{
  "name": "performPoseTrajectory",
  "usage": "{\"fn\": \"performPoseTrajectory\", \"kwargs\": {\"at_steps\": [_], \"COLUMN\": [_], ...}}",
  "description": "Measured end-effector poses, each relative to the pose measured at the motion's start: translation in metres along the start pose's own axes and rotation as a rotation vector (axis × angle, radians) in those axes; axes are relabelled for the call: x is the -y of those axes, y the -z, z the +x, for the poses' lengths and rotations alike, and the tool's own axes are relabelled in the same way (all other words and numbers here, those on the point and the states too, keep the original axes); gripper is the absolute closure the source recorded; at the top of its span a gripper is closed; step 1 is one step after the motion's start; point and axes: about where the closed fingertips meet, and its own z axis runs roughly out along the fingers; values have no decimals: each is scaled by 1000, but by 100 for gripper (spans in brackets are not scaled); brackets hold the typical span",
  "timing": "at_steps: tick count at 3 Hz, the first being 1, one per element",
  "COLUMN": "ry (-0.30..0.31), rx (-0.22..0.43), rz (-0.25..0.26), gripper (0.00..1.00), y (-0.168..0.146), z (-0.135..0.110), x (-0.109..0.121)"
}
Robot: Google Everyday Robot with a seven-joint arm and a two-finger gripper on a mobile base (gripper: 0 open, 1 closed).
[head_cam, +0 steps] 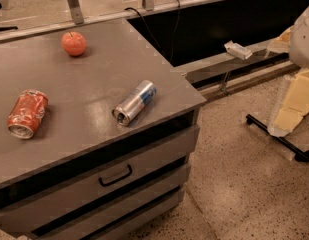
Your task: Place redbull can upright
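Observation:
The redbull can (135,102), slim and silver-and-blue, lies on its side on the grey cabinet top (84,79) near the front right corner. Its silver end points toward the front left. Nothing touches it. My gripper is partly in view. A pale rounded shape (304,34) at the right edge may be part of my arm, well to the right of the can and off the cabinet.
A crushed red-orange soda can (27,114) lies on its side at the left. A red apple (73,43) sits at the back. The cabinet has drawers with a black handle (115,176). The pale yellow pieces (294,104) at right are my open gripper, above a black-legged stand on the floor.

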Motion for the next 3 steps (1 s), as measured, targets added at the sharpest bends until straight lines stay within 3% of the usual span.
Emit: {"fn": "performPoseTrajectory", "kwargs": {"at_steps": [1,2,3], "ry": [0,51,164], "rx": [0,4,19], "rz": [0,3,-4], "gripper": [0,0,0], "y": [0,-4,-15], "z": [0,-15,-47], "x": [0,5,17]}}
